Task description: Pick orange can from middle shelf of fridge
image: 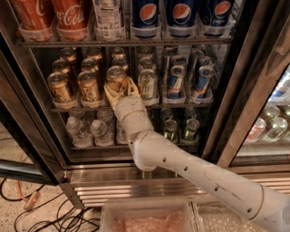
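Observation:
The fridge [36, 149] stands open with a dark frame and a ribbed steel base. Its middle shelf [181, 105] holds rows of small cans. Several golden-orange cans fill the left rows. My gripper [120, 87] reaches in from the lower right on a white arm. Its yellowish fingers [110, 93] sit on either side of the front orange can [116, 78] of the third row and close on its lower half. Two more orange cans [89, 86] stand just left of it. A pale green-white can [147, 84] stands just right.
Blue-and-silver cans [201, 82] fill the right rows. Cola bottles [70, 16] and blue Pepsi bottles [181, 13] stand on the rack above. Clear water bottles [86, 131] and green cans [174, 129] stand below. A clear bin [147, 216] sits at the bottom. Cables [31, 213] lie on the floor.

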Available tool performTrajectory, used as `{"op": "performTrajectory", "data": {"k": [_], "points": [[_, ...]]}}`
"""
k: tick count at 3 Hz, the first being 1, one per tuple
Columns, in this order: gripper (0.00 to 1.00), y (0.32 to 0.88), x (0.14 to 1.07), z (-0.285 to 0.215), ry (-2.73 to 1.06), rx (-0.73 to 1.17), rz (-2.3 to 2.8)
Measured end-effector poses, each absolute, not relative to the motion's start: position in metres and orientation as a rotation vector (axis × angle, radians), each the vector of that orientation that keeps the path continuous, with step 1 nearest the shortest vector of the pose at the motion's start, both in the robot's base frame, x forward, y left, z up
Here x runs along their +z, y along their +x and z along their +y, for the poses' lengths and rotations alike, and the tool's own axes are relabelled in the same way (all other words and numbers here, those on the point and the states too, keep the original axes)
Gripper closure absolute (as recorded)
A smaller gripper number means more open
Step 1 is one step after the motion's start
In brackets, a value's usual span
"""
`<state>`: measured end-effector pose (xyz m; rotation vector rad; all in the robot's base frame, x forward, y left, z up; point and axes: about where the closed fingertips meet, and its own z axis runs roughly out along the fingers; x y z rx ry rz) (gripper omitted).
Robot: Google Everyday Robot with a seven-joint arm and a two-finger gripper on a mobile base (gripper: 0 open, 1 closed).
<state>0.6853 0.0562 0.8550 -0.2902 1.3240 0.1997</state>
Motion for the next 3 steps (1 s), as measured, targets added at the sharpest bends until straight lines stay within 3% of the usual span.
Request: {"op": "performTrajectory", "data": {"k": [3], "points": [[1.00,0.675,0.886,0.054,-0.303,0.204,1.240]]}}
